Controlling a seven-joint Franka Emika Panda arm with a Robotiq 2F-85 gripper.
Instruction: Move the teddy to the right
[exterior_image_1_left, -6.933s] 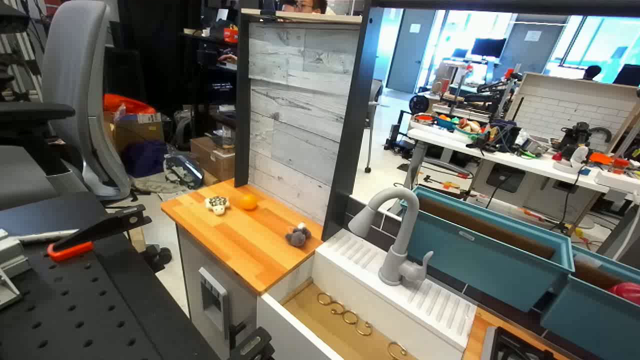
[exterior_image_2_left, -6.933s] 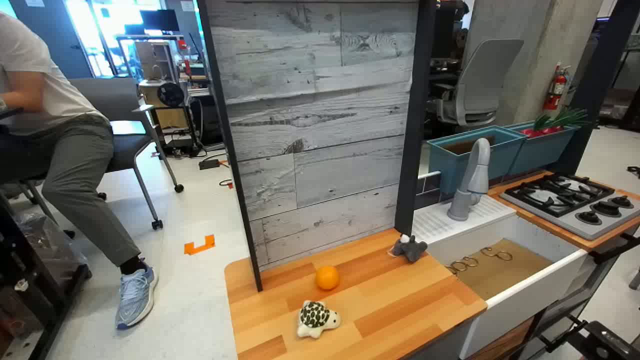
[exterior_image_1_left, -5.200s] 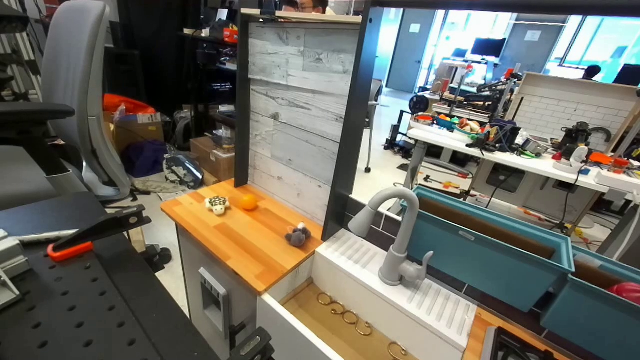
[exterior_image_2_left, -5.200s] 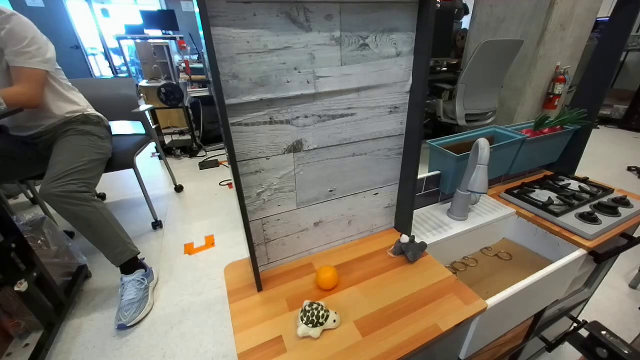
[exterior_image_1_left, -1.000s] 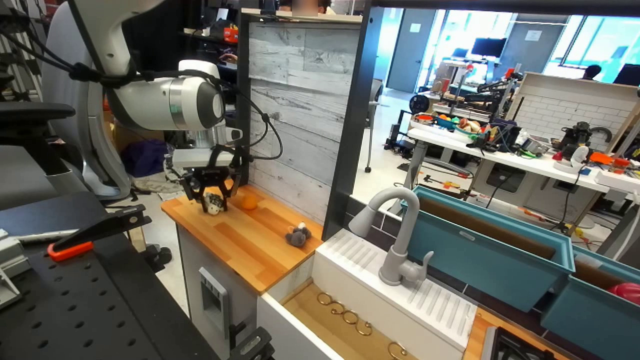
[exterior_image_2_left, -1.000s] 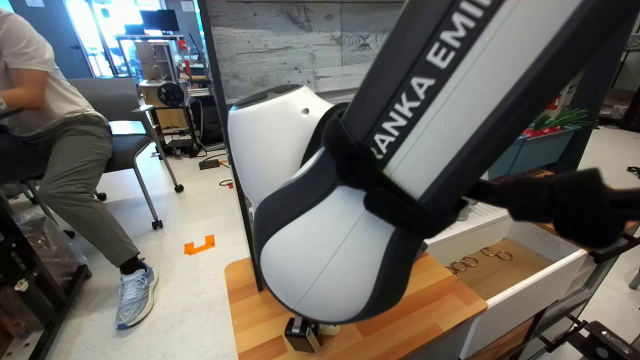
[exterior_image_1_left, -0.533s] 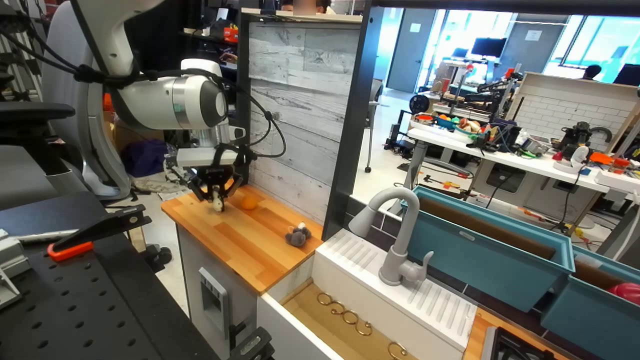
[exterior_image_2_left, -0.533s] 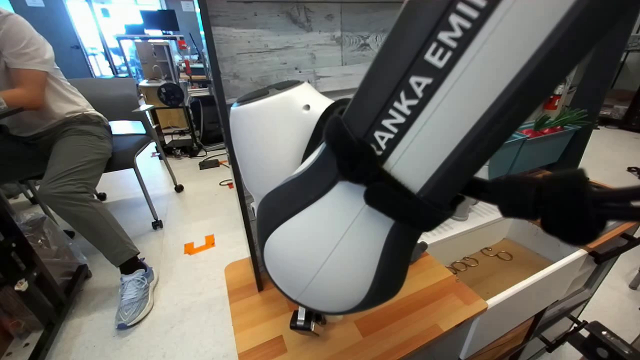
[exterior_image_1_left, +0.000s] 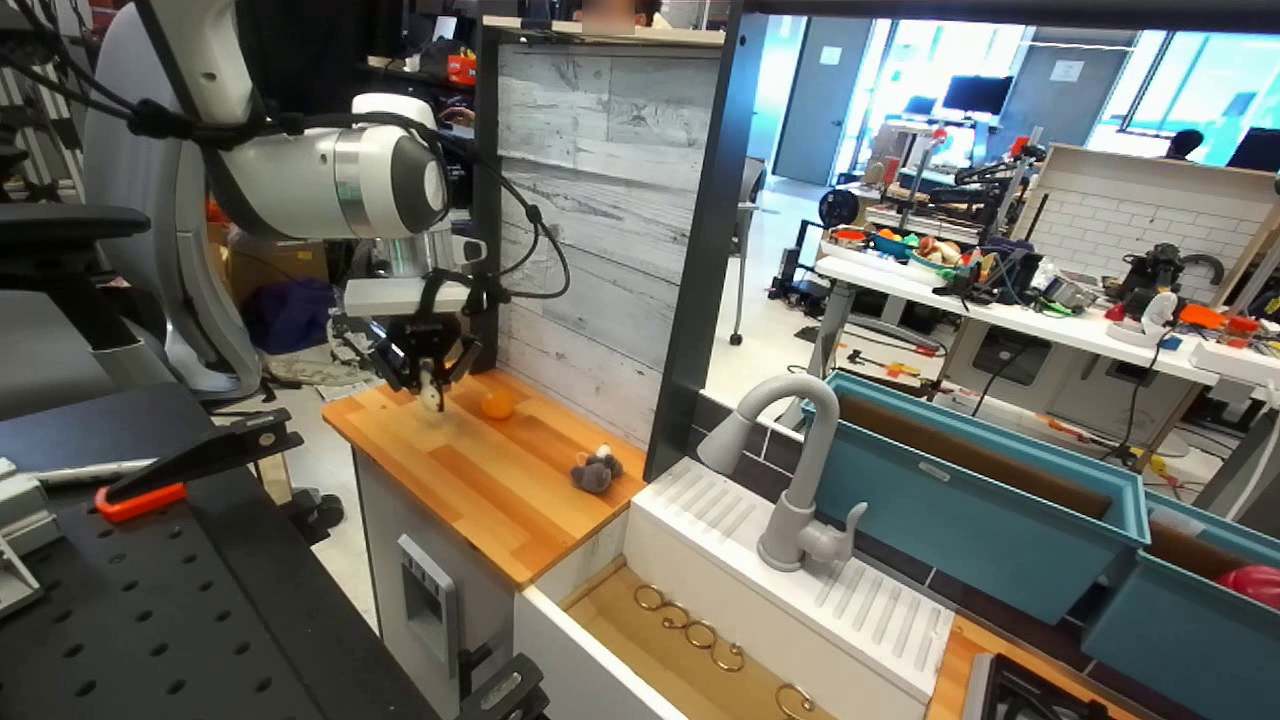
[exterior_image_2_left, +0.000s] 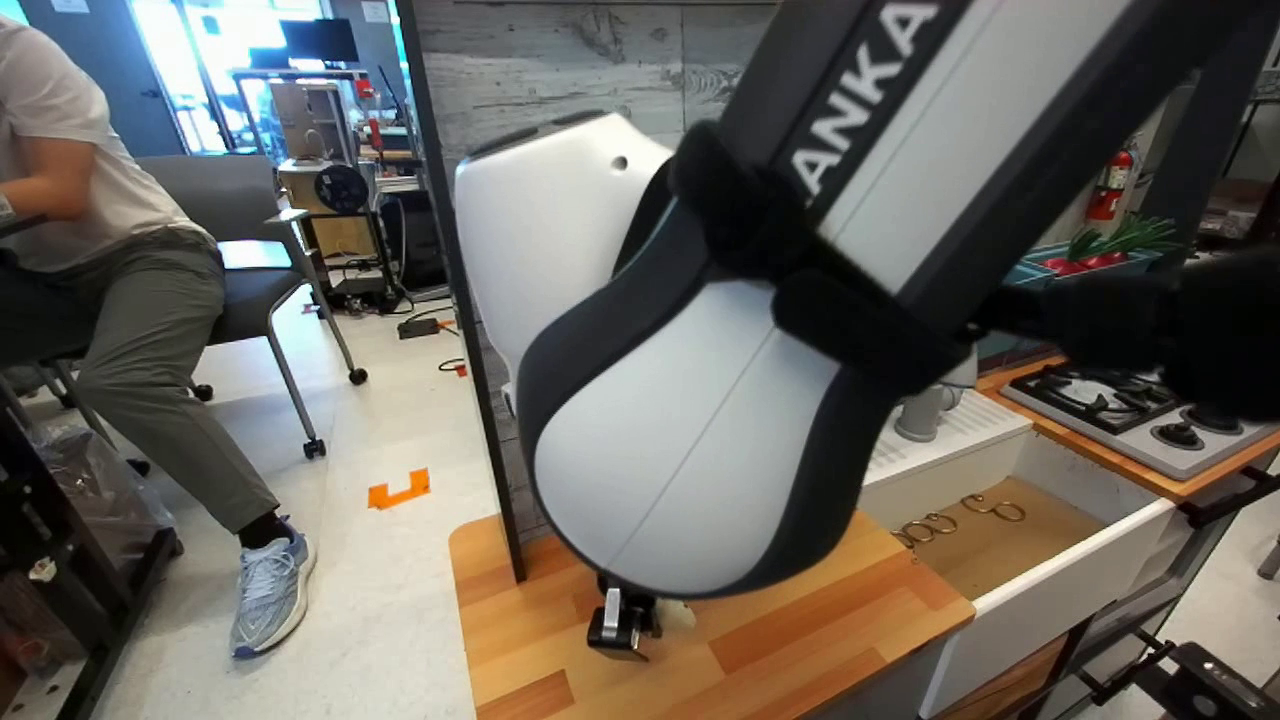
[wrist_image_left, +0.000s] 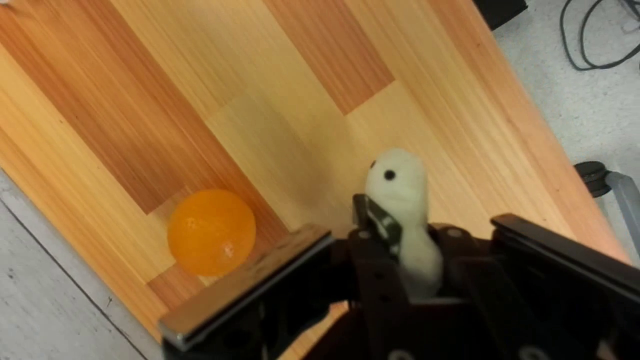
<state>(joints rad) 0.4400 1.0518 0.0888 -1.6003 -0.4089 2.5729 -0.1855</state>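
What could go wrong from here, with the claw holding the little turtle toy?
The turtle toy could slip: it is pinched in the claw with its head jutting free. The orange ball nearby might roll if nudged. Moving right in the exterior views, the claw might knock the grey toy near the end of the counter or, overshooting, drop the turtle toy into the sink beyond.

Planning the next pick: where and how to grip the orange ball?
Probably from straight above, closing across the widest middle of the orange ball: it's round, so a higher hold could slip, and wooden counter shows between it and the wall panel, likely leaving clearance. The tool holds the turtle; place that first.
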